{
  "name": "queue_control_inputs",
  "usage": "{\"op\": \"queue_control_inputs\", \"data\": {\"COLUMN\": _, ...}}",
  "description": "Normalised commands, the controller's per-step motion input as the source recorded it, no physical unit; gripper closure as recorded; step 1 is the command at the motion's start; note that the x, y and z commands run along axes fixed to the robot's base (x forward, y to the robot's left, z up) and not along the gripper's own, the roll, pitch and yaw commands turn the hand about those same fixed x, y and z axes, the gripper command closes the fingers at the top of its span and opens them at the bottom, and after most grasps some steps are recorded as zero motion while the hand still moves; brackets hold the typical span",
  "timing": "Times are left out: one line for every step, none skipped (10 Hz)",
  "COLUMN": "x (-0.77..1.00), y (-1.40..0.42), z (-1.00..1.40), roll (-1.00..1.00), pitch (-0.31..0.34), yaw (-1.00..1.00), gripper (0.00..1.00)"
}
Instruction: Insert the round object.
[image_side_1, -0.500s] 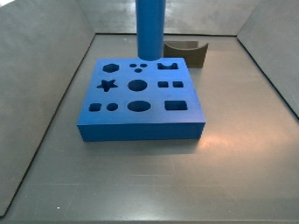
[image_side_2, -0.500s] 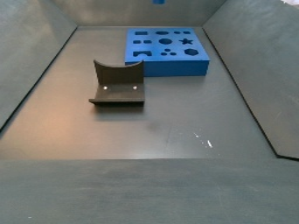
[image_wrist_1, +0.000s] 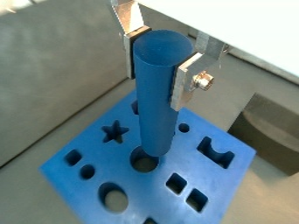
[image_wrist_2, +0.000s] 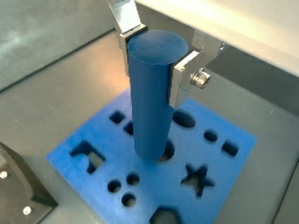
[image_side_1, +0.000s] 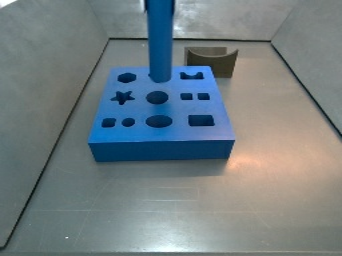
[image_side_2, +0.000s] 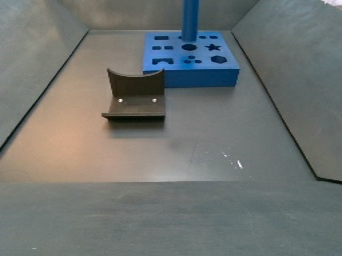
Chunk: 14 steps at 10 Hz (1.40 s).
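Gripper (image_wrist_1: 160, 59) is pinching the round object (image_wrist_1: 156, 96) near its flat circular top, silver finger plates (image_wrist_2: 126, 17) pressed on opposite sides; same grip shows in both wrist views. Peg is a smooth, matte blue cylinder, hanging upright straight below the gripper. Its lower end hovers above a round hole in the blue block (image_wrist_1: 87, 179); it hasn't entered and isn't touching the rim. Block is flat and foam-like, with cut-outs directly under the gripper: star (image_wrist_2: 198, 178), circles, squares, an arch. In a side view the peg (image_side_1: 159, 40) stands over the block's (image_side_1: 160, 145) far rows. Dark brown curved piece (image_side_1: 213, 60) sits off the block, beyond the gripper, on the dull grey metal floor (image_side_2: 201, 150).
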Motion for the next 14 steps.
{"op": "queue_control_inputs", "data": {"x": 0.08, "y": -0.02, "z": 0.0, "roll": 0.0, "pitch": 0.016, "yaw": 0.0, "gripper": 1.0}}
{"op": "queue_control_inputs", "data": {"x": 0.0, "y": 0.0, "z": -0.02, "roll": 0.0, "pitch": 0.0, "yaw": 0.0, "gripper": 1.0}}
{"op": "queue_control_inputs", "data": {"x": -0.01, "y": -0.14, "z": -0.19, "roll": -0.05, "pitch": -0.056, "yaw": 0.0, "gripper": 1.0}}
{"op": "queue_control_inputs", "data": {"x": -0.03, "y": -0.27, "z": -0.23, "roll": -0.02, "pitch": -0.071, "yaw": 0.0, "gripper": 1.0}}
{"op": "queue_control_inputs", "data": {"x": -0.03, "y": -0.24, "z": -0.21, "roll": 0.0, "pitch": -0.067, "yaw": 0.0, "gripper": 1.0}}
{"op": "queue_control_inputs", "data": {"x": -0.02, "y": -0.04, "z": -0.19, "roll": 0.0, "pitch": -0.041, "yaw": 0.0, "gripper": 1.0}}
{"op": "queue_control_inputs", "data": {"x": -0.07, "y": -0.02, "z": -0.25, "roll": 0.0, "pitch": -0.05, "yaw": 0.01, "gripper": 1.0}}
{"op": "queue_control_inputs", "data": {"x": -0.1, "y": -0.03, "z": -0.32, "roll": 0.0, "pitch": -0.051, "yaw": 0.0, "gripper": 1.0}}
{"op": "queue_control_inputs", "data": {"x": 0.0, "y": -0.08, "z": -0.37, "roll": -0.03, "pitch": -0.049, "yaw": 0.0, "gripper": 1.0}}
{"op": "queue_control_inputs", "data": {"x": 0.07, "y": -0.04, "z": -0.3, "roll": -0.02, "pitch": -0.004, "yaw": 0.0, "gripper": 1.0}}
{"op": "queue_control_inputs", "data": {"x": 0.03, "y": -0.02, "z": -0.21, "roll": 0.0, "pitch": 0.0, "yaw": 0.0, "gripper": 1.0}}
{"op": "queue_control_inputs", "data": {"x": 0.0, "y": -0.09, "z": -0.21, "roll": -0.07, "pitch": -0.026, "yaw": -0.01, "gripper": 1.0}}
{"op": "queue_control_inputs", "data": {"x": 0.0, "y": -0.11, "z": -0.24, "roll": -0.08, "pitch": -0.036, "yaw": 0.0, "gripper": 1.0}}
{"op": "queue_control_inputs", "data": {"x": 0.0, "y": -0.15, "z": -0.25, "roll": -0.1, "pitch": -0.053, "yaw": 0.0, "gripper": 1.0}}
